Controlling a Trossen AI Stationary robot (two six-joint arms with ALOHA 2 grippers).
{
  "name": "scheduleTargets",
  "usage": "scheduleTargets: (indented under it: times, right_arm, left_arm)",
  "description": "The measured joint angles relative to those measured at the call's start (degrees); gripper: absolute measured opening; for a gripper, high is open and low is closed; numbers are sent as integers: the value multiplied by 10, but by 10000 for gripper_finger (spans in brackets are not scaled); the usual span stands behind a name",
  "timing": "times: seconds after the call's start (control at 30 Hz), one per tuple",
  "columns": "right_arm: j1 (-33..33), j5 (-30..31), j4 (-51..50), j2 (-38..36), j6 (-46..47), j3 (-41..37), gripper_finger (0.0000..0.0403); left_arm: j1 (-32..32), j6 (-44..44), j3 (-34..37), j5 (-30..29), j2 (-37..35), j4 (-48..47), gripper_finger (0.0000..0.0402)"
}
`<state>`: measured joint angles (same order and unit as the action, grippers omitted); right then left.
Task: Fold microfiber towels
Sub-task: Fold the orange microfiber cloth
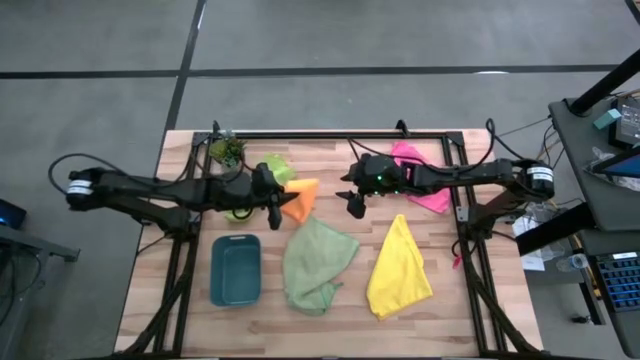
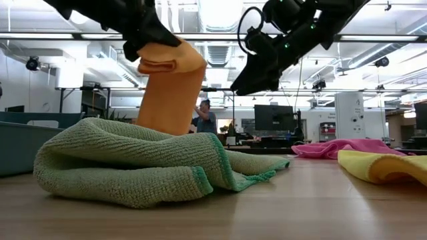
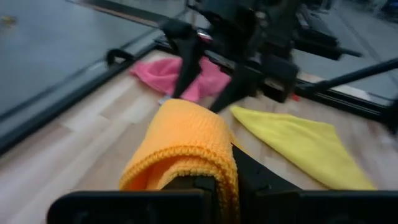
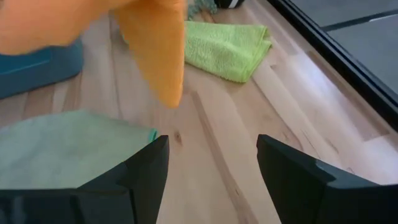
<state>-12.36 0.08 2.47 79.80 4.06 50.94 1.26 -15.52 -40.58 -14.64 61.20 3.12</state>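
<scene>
We find the left gripper clamped shut on the orange towel, hung above desk centre presumably for folding, while the right gripper, at its three o'clock, stands partly open and empty.

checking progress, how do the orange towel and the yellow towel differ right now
The orange towel hangs in the air, pinched by the left gripper; the yellow towel lies on the table, untouched. Orange is bunched and doubled over; yellow is spread in a rough triangle. Both are plain soft cloths.
</scene>
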Motion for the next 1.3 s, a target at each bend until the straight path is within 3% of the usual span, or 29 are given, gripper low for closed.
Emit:
scheduleTargets:
  times: [0.27,0.43,0.8,1.13,1.3]
  right_arm:
    - [4,-12,82,1,4,-25,233]
    - [35,-23,176,1,-106,-66,233]
    - [147,201,403,41,-453,-122,221]
    - [158,261,435,123,-644,-53,221]
    - [158,259,450,144,-671,-27,221]
  left_arm:
    - [31,13,0,-22,48,77,0]
    - [55,-9,0,-23,83,112,0]
    - [72,-129,0,2,88,132,0]
    - [71,-188,0,48,80,141,0]
    - [71,-191,0,54,80,139,0]
